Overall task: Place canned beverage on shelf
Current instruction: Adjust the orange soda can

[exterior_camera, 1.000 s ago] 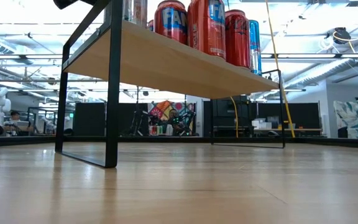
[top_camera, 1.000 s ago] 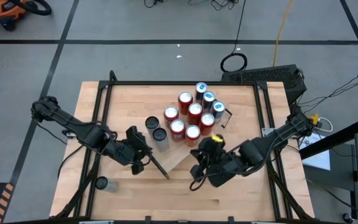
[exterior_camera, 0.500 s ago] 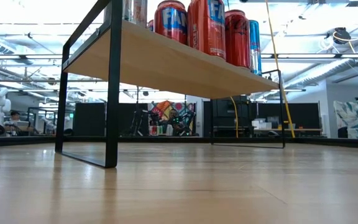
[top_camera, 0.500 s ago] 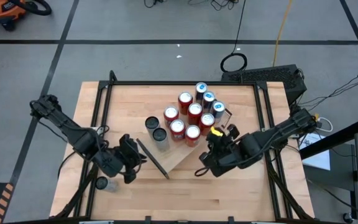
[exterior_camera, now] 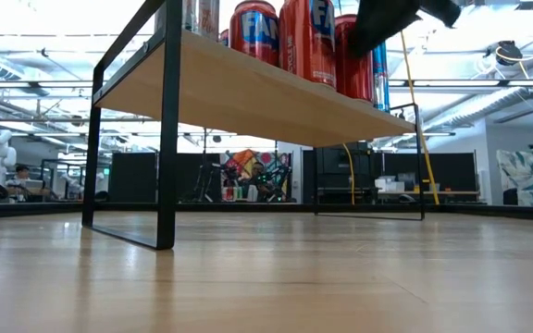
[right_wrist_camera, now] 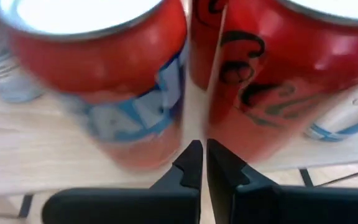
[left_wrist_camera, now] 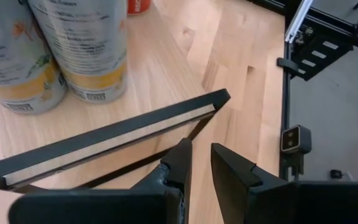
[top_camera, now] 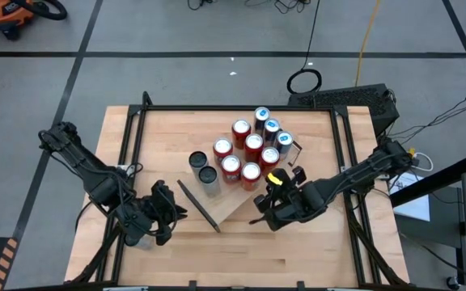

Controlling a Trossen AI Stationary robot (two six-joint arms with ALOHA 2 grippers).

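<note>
Left gripper [top_camera: 166, 212] hung near the table's [top_camera: 298, 250] front-left, fingers [left_wrist_camera: 182, 163] slightly parted and empty, facing the shelf's [top_camera: 235, 200] black bracket [left_wrist_camera: 114, 140]. On that shelf stood two grey cans [top_camera: 203, 172] and a red-and-blue cluster [top_camera: 253, 147]. Right gripper [top_camera: 262, 202], pinched closed and empty, pointed at the red cans [right_wrist_camera: 114, 74].

Wood table [top_camera: 298, 250] w/ black frame carries the shelf [top_camera: 237, 198]. Shelf holds red cans [top_camera: 241, 129], blue cans [top_camera: 272, 128] & 2 grey cans [top_camera: 203, 171].
</note>
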